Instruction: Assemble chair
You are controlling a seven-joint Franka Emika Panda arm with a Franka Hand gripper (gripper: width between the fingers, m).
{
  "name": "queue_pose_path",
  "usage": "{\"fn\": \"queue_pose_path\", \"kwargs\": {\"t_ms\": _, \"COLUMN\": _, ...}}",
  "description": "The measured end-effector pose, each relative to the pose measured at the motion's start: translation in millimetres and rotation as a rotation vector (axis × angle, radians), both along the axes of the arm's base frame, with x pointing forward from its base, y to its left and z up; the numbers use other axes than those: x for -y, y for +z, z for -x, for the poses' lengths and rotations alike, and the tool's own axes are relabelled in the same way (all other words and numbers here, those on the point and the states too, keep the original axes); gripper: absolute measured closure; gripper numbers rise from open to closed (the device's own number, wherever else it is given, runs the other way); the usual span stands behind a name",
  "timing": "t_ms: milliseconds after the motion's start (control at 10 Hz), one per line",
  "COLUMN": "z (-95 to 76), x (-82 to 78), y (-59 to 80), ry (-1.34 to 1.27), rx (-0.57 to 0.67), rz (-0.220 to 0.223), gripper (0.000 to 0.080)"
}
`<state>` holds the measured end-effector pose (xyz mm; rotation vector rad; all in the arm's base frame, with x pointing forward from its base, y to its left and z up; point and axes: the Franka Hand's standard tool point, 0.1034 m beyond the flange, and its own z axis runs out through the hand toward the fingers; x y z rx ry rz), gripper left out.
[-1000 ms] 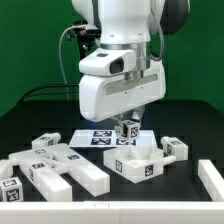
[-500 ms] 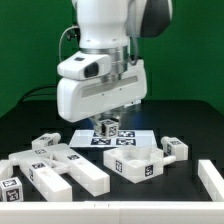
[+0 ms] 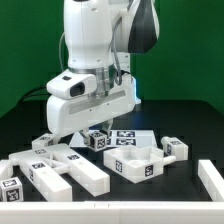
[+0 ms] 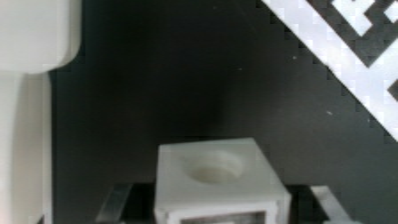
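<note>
Nearest in the exterior view, long white bars (image 3: 62,168) are lying at seven o'clock, a tagged block (image 3: 10,190) is sitting at eight, and a slab (image 3: 210,180) is resting at four. An open square frame piece (image 3: 135,162) is sitting near five o'clock. Behind it the gripper (image 3: 96,138) is clamping a small cube (image 3: 97,141), seemingly just above the table, with the marker board (image 3: 128,137) at its three o'clock. In the wrist view, the small cube (image 4: 217,175) is showing a round socket between the dark fingers (image 4: 128,200).
</note>
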<state>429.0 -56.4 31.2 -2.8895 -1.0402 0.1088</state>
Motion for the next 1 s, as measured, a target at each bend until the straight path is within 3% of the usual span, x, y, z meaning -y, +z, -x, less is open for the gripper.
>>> {"fn": "queue_pose_path", "kwargs": {"t_ms": 200, "z": 0.4, "x": -0.1, "y": -0.4, "ry": 0.000, "rx": -0.001, "rz": 0.000, "gripper": 0.0518}}
{"fn": "queue_pose_path", "kwargs": {"t_ms": 300, "z": 0.4, "x": -0.1, "y": -0.5, "ry": 0.000, "rx": -0.001, "rz": 0.000, "gripper": 0.0334}}
{"fn": "queue_pose_path", "kwargs": {"t_ms": 400, "z": 0.4, "x": -0.1, "y": -0.5, "ry": -0.005, "rx": -0.001, "rz": 0.000, "gripper": 0.0215}}
{"fn": "queue_pose_path", "kwargs": {"t_ms": 500, "z": 0.8, "x": -0.6, "y": -0.4, "ry": -0.118, "rx": -0.007, "rz": 0.010, "gripper": 0.0215}}
{"fn": "queue_pose_path", "kwargs": {"t_ms": 600, "z": 1.5, "x": -2.8, "y": 0.1, "ry": -0.233, "rx": -0.014, "rz": 0.012, "gripper": 0.0163}}
{"fn": "queue_pose_path", "kwargs": {"t_ms": 700, "z": -1.6, "x": -13.3, "y": 2.3, "ry": -0.293, "rx": -0.026, "rz": 0.017, "gripper": 0.0154}}
{"fn": "queue_pose_path", "kwargs": {"t_ms": 800, "z": -5.8, "x": -19.9, "y": 6.1, "ry": -0.300, "rx": -0.055, "rz": 0.016, "gripper": 0.0154}}
{"fn": "queue_pose_path", "kwargs": {"t_ms": 1000, "z": -5.8, "x": -18.3, "y": 4.1, "ry": -0.293, "rx": -0.049, "rz": 0.015, "gripper": 0.0151}}
